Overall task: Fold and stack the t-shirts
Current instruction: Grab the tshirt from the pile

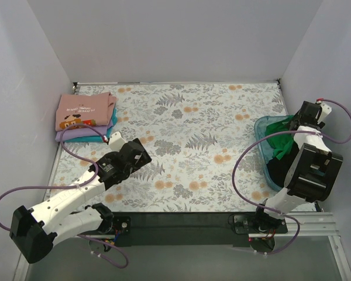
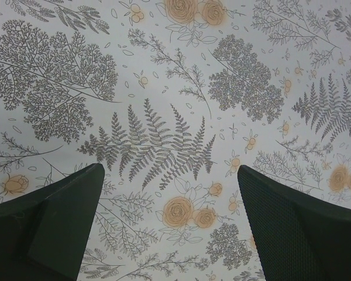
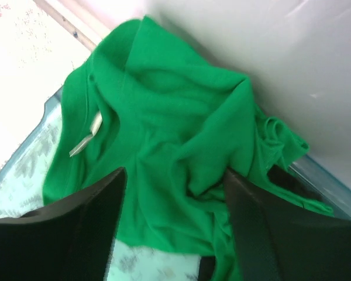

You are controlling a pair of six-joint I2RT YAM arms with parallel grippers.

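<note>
A bright green t-shirt (image 1: pixel 278 130) lies crumpled in the teal plastic bin (image 1: pixel 261 153) at the right, over a dark t-shirt (image 1: pixel 279 165). In the right wrist view the green t-shirt (image 3: pixel 164 146) fills the frame. My right gripper (image 3: pixel 172 193) is open just above it, a cloth fold between the jaws, nothing pinched. A folded stack sits at the far left: a pink cartoon-print t-shirt (image 1: pixel 82 111) on top, teal (image 1: pixel 113 116) and lavender (image 1: pixel 76 136) ones under it. My left gripper (image 2: pixel 169 193) is open and empty over the bare floral cloth.
The floral tablecloth (image 1: pixel 199 140) covers the table. White walls close in at the left, back and right. The bin stands against the right wall (image 3: pixel 263 47). A purple cable (image 1: pixel 245 170) loops from the right arm beside the bin.
</note>
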